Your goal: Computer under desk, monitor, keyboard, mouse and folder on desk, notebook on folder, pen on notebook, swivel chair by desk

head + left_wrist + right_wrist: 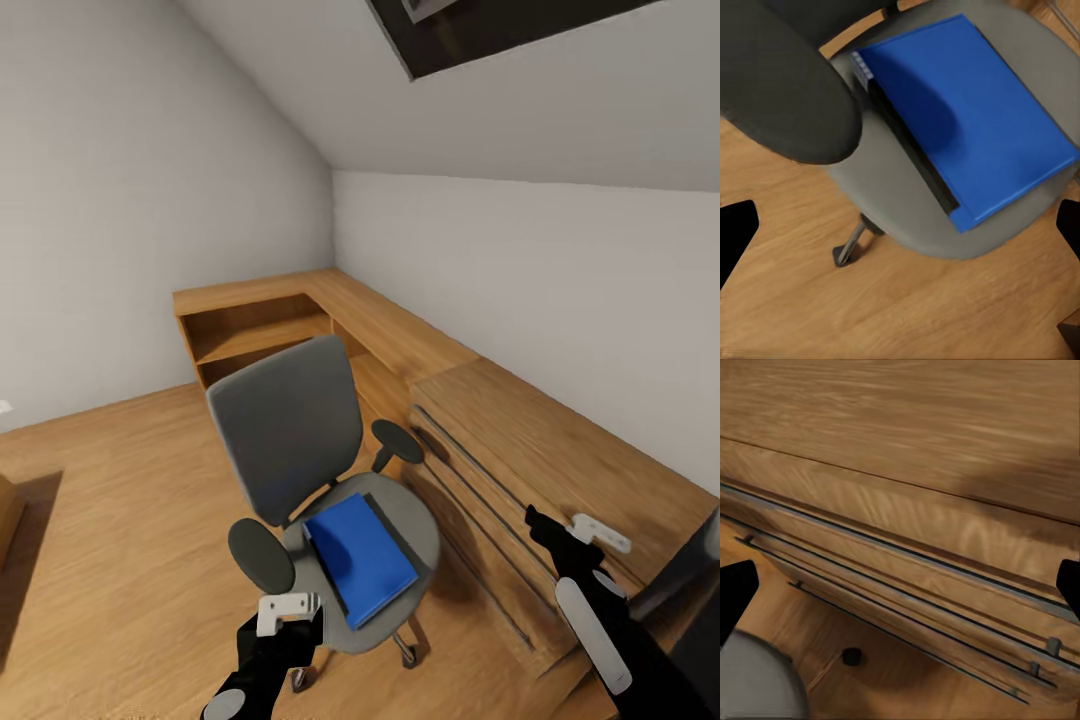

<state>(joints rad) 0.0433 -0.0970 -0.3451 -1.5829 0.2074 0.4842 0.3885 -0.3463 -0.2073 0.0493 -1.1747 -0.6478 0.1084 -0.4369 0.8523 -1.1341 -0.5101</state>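
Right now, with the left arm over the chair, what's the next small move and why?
Probably lower the left gripper toward the near edge of the folder. The folder lies flat on the swivel chair seat, untouched, and in the left wrist view the fingers are spread wide with the folder ahead of them, nothing between.

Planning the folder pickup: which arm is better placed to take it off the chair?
Left. The left tool hangs just in front of the chair seat, its camera looking down on the folder. The right tool is over the wooden chest.
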